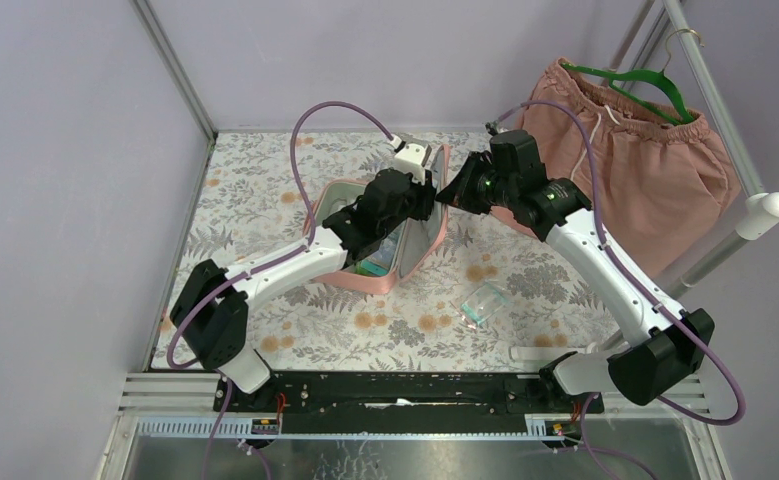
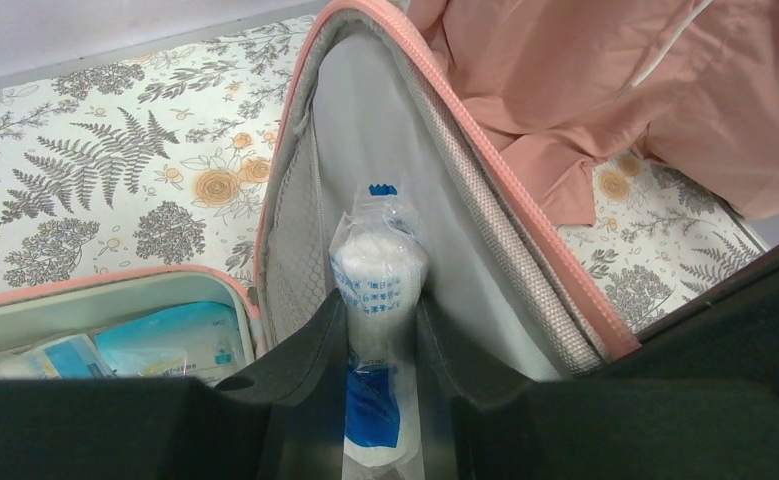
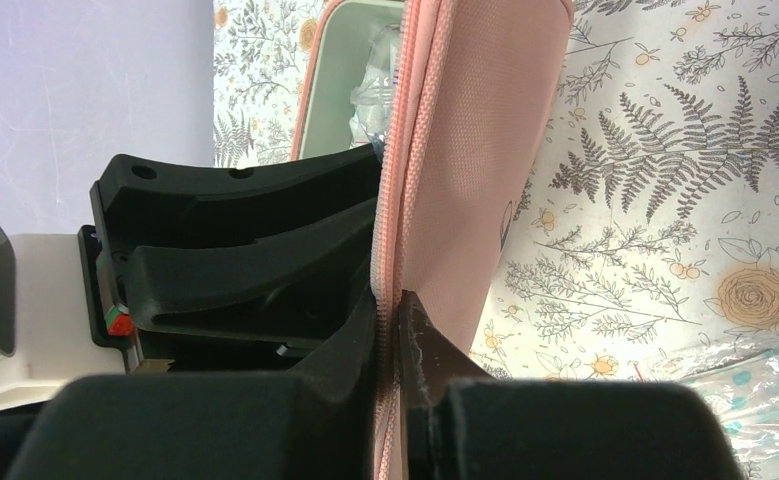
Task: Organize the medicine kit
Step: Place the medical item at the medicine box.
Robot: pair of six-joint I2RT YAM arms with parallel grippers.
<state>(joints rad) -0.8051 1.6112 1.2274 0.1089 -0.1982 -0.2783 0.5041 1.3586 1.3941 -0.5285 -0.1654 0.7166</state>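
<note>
Left wrist, left gripper (image 2: pixel 380 322) clamping crinkly plastic-wrapped roll (image 2: pixel 377 255), right gripper (image 3: pixel 390 312) pinching woven pink medicine kit (image 3: pixel 485 150) lid

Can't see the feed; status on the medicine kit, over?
Left claw shut on wrapped white roll at lid's mesh pocket. Right claw pinching medicine kit lid, held upright. Clear packet loose on table, away from kit.

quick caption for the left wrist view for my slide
Left gripper pinches a plastic-wrapped white roll in front of the grey-lined raised lid of the medicine kit, blue packets in its base.
</note>
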